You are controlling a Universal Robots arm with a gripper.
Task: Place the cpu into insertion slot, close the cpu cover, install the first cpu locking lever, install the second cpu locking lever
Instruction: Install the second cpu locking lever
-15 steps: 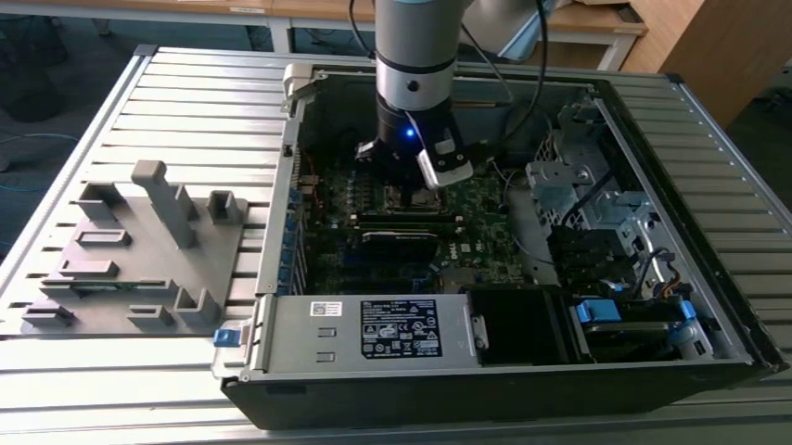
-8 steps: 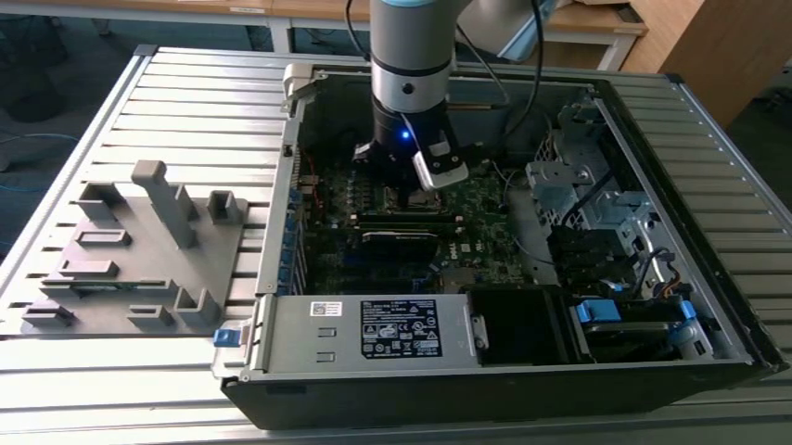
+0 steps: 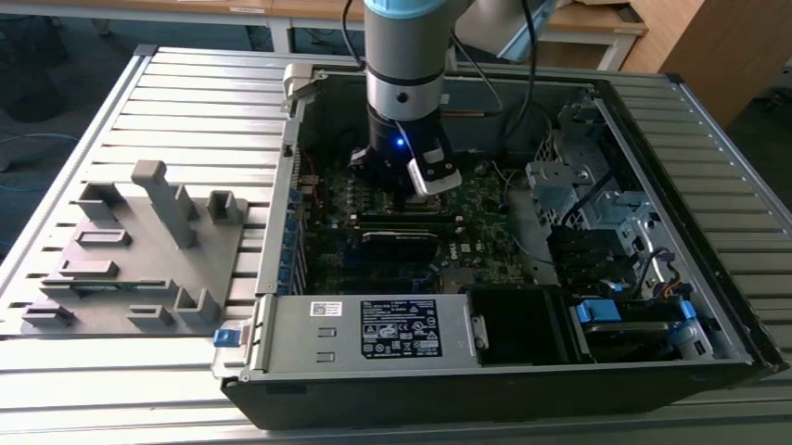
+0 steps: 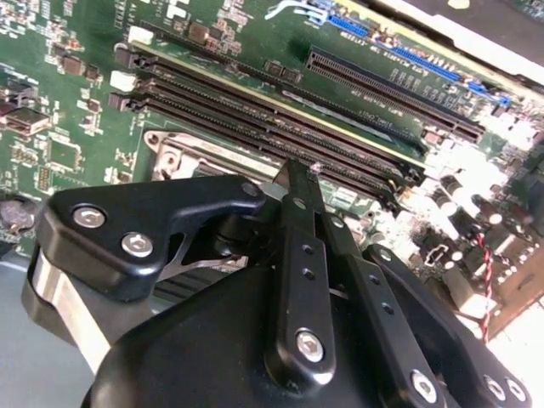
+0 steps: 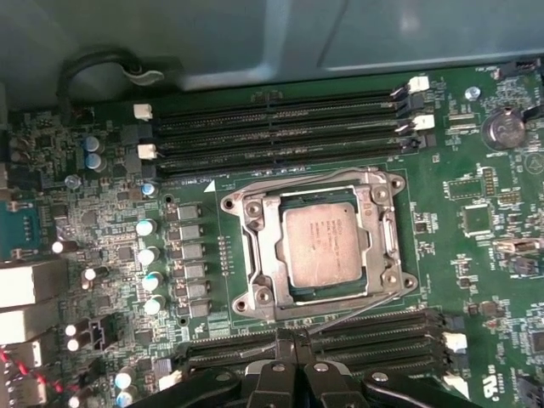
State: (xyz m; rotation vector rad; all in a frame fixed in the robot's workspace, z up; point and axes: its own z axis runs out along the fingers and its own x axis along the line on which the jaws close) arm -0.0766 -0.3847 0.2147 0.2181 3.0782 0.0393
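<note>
Progress looks well advanced: in the first wrist view the cpu [image 5: 321, 244] sits flat at mid-frame inside the slot [image 5: 293, 293], silver top up, and the cover [image 5: 257, 248] lies closed over it as a metal frame, its window showing the chip. Two thin levers can be made out, one [image 5: 297, 180] running along the cover's upper edge and one [image 5: 357, 313] slanting out from its lower edge; only the upper one seems to lie low against the frame, but whether it is hooked under its catch cannot be told, and the locking steps are not all done. The gripper [image 5: 297, 344] shows at the bottom centre of that view, its fingers pressed close together with nothing visibly between them, tips just below the socket near the lower lever. In the second wrist view the gripper [image 4: 299, 183] points down at the board [image 4: 76, 102] beside the memory slots, fingers likewise together. In the exterior view the arm [image 3: 405, 74] reaches down into the open case [image 3: 693, 306] at upper centre. Count: one cpu, one cover, two levers, one gripper.
</note>
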